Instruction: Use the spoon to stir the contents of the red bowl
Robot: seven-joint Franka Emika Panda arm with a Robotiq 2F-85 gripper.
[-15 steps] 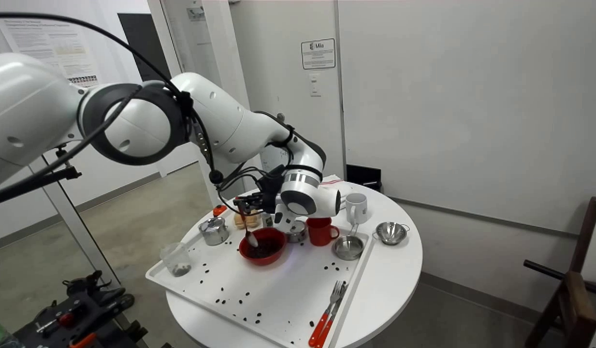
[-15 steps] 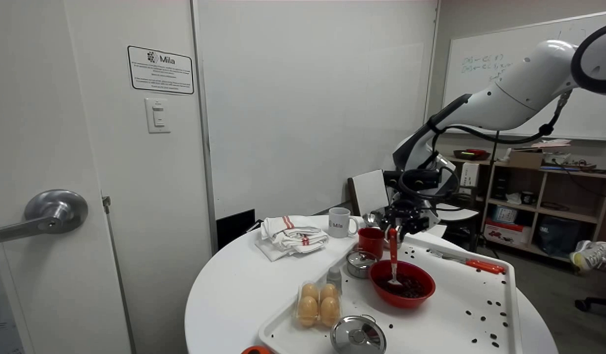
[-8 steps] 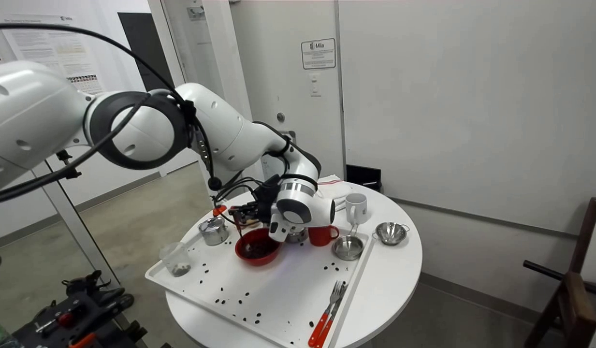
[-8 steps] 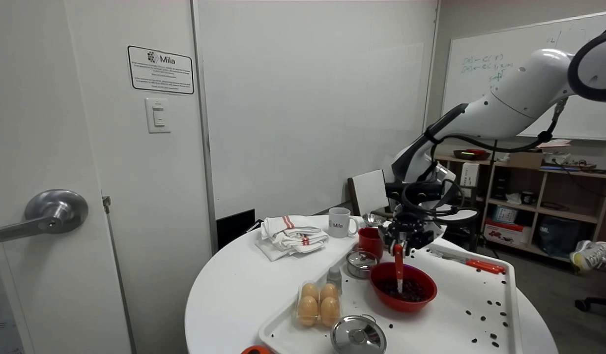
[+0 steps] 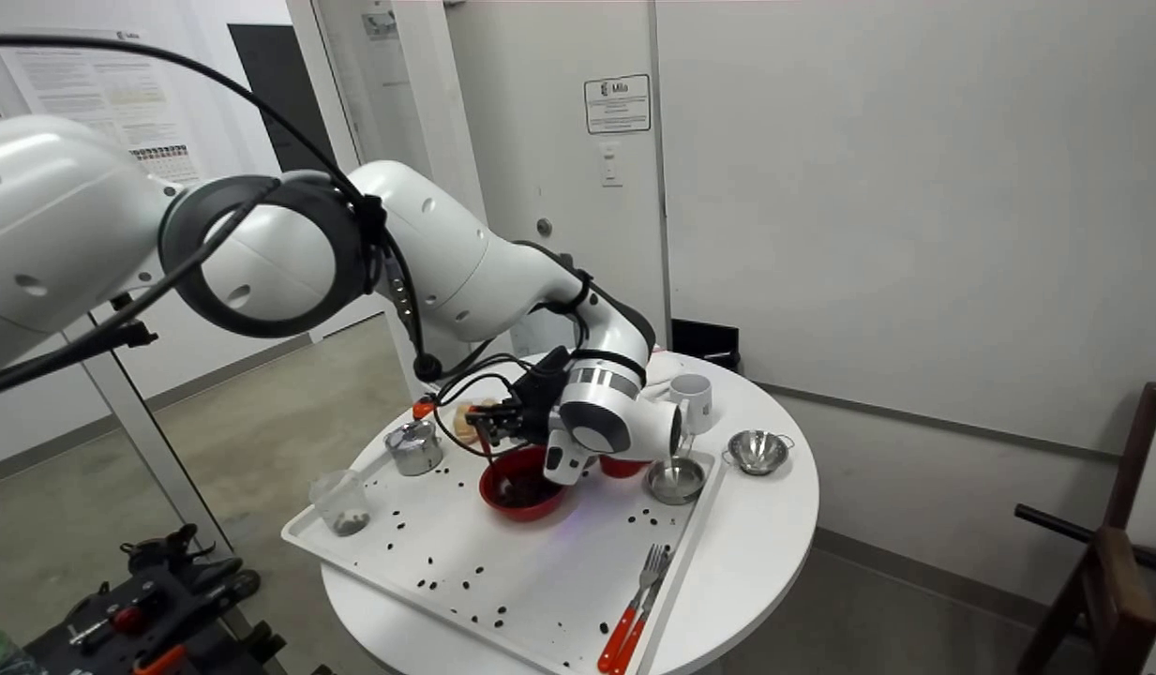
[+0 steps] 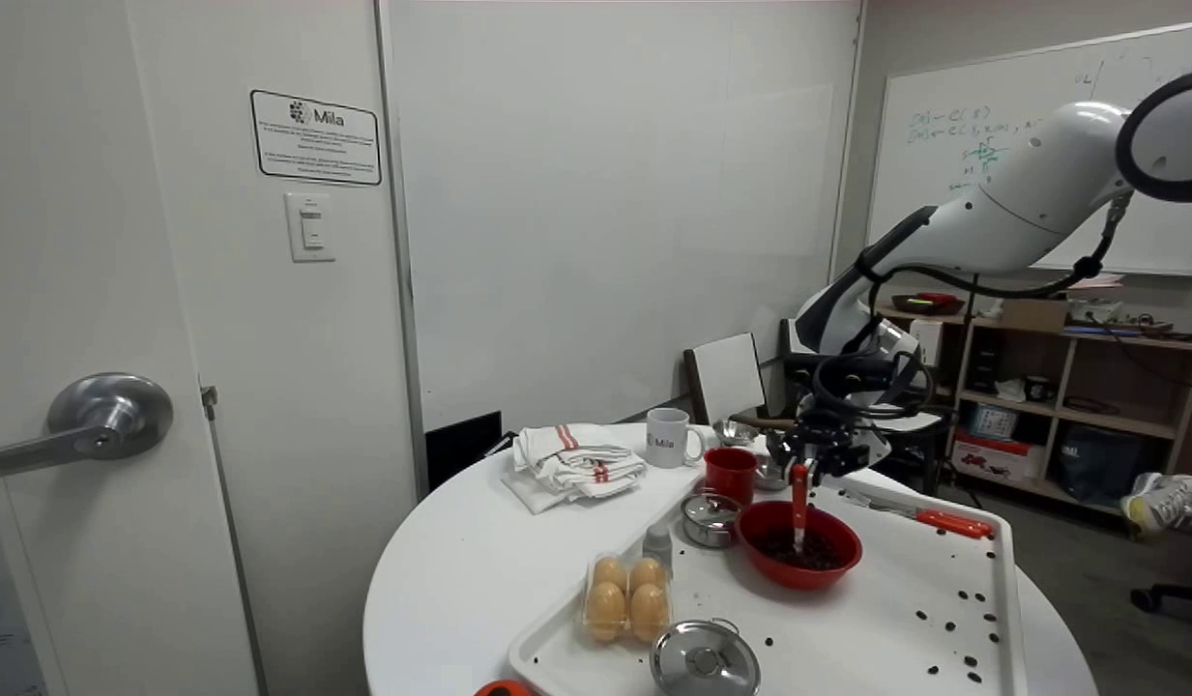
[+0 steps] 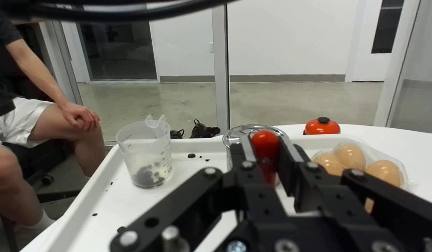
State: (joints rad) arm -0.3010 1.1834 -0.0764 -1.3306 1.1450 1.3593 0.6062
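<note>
The end effector [image 7: 266, 154] is closed around the spoon [image 6: 799, 498], which stands in the bowl [image 6: 808, 578]. A wide stroke may push this unheld bowl into the pot [image 6: 712, 522], about ten o'clock in an exterior view.

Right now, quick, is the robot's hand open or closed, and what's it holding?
Robot's hand: closed, holding the red-handled spoon, its lower end in the red bowl.
</note>
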